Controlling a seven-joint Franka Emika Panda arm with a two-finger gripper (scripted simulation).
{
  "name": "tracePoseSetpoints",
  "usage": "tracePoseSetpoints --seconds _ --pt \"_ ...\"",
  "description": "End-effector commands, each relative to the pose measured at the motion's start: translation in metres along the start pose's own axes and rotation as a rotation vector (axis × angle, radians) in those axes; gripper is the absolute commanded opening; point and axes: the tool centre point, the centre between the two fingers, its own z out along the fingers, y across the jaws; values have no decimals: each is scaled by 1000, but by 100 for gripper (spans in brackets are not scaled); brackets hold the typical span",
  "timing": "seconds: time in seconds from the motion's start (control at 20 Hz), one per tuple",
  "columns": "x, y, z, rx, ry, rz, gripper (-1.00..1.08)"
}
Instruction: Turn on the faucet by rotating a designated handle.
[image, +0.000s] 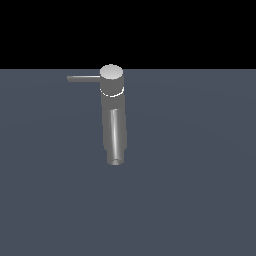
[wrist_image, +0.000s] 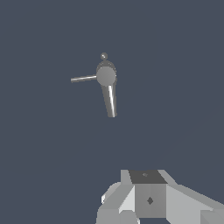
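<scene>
One unmarked faucet (image: 114, 117), handle (image: 83, 78) sideways; tool (wrist_image: 146, 199) well apart (opening indiscernible).

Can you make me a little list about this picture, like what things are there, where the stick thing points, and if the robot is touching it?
faucet: grey metal, upright, round cap on top
handle: thin straight rod sticking sideways from the cap, toward the exterior view's left
spout: thick tube, its open end nearest the exterior view's camera
tool: white and grey, seen only in the wrist view, well apart from the faucet
tool open or shut: cannot tell
touching the handle: no
surface: plain dark blue-grey
</scene>
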Motion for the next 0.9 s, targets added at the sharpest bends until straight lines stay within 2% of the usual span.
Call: tracePoseSetpoints --seconds 0.0,0.35,0.85 --pt "0 -3 6 8 6 27 -100" --pt "4 -18 32 43 38 156 -100" --pt "19 -49 85 116 103 420 -100"
